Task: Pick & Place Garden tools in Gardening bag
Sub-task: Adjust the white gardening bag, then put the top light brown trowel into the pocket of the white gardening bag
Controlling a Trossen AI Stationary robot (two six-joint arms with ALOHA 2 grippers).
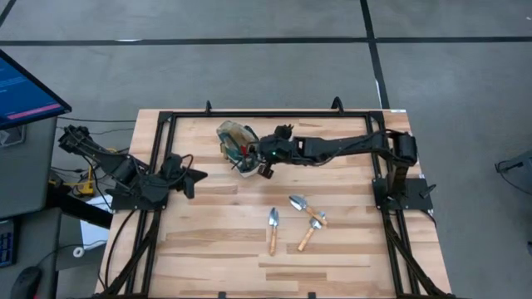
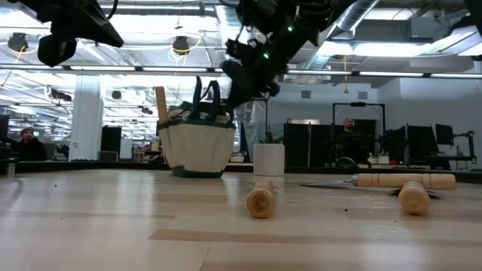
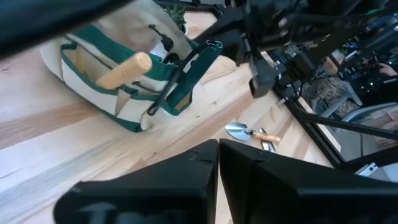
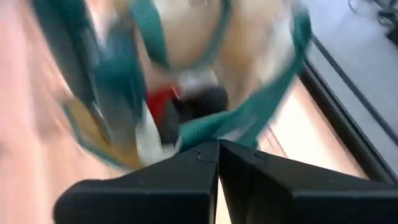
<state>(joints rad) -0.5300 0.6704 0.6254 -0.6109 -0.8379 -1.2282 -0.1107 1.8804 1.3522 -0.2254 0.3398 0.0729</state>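
Counter (image 1: 216,249): gardening bag (image 1: 235,145) far centre, a handle poking out. Right tool (image 1: 260,162) above its mouth, fingers closed on its rim. Left tool (image 1: 198,176) closed, parked left. Three trowels (image 1: 273,223) wait near-centre.

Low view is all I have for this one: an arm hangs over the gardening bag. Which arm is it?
Observer: It is the right gripper, jaws shut on the rim of the gardening bag.
Operator: What is already in the bag?
Observer: A red item lies beside something dark, and a wooden handle sticks out of the bag.
Operator: I can see handles lying in front. How many tools are still out?
Observer: Three wooden-handled hand tools lie close together on the table.
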